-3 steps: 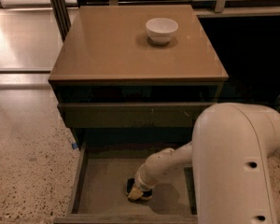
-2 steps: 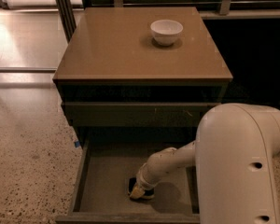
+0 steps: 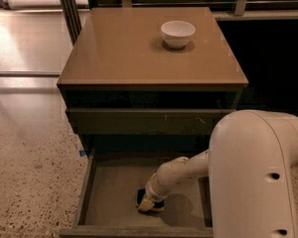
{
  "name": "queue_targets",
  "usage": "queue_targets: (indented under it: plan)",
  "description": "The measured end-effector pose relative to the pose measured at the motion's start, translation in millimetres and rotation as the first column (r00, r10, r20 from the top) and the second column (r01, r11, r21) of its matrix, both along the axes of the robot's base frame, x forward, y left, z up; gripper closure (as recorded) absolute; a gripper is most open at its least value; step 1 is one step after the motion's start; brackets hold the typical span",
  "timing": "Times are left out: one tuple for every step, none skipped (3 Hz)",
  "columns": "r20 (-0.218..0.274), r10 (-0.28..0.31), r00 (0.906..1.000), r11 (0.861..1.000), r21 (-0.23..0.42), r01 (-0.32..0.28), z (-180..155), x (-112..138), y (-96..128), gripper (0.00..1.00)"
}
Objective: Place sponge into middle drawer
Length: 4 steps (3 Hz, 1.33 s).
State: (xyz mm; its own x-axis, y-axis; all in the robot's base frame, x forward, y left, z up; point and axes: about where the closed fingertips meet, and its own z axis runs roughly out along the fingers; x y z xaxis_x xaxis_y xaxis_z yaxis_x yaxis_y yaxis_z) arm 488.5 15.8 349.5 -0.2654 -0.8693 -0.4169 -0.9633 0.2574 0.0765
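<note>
a: now, entry one: hazards from here?

b: sponge (image 3: 145, 206): sits low at the front middle of the open drawer (image 3: 109, 192), on or just above its grey-brown floor, with the gripper (image 3: 150, 198) directly over it. my judgement: if the release is not clean, the light foam could cling and ride back out with the arm, or tip onto its edge.

a: entry two?

b: clearance. the forearm (image 3: 184, 170) enters the drawer from the right. a sideways withdrawal could knock the right wall. a rise angled too far back could catch the upper drawer front (image 3: 139, 122), which overhangs the back of the open box. a straight lift looks safest.

a: entry three: arm pose?

b: white upper-arm housing (image 3: 258, 177): fills the right foreground. the forearm slopes down and to the left from it into the open drawer. the wrist is bent downward, and the gripper points at the floor near the front edge.

a: gripper state?

b: cannot tell. whether it grips the sponge or only rests over it is not visible.

a: remaining stock?

b: white bowl (image 3: 178, 33): upright on the cabinet top (image 3: 129, 58), toward the back right, well apart from the arm. not part of this job.
</note>
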Motion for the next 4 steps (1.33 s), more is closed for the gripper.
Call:
queue_targets:
  plan:
    - [0.000,0.000,1.0000,1.000,0.000,0.000,0.0,0.0,0.0,0.36]
    - [0.000,0.000,1.0000,1.000,0.000,0.000,0.0,0.0,0.0,0.12]
    - [0.000,0.000,1.0000,1.000,0.000,0.000,-0.1,-0.1,0.0,0.00]
    - [0.000,0.000,1.0000,1.000,0.000,0.000,-0.1,-0.1,0.0,0.00]
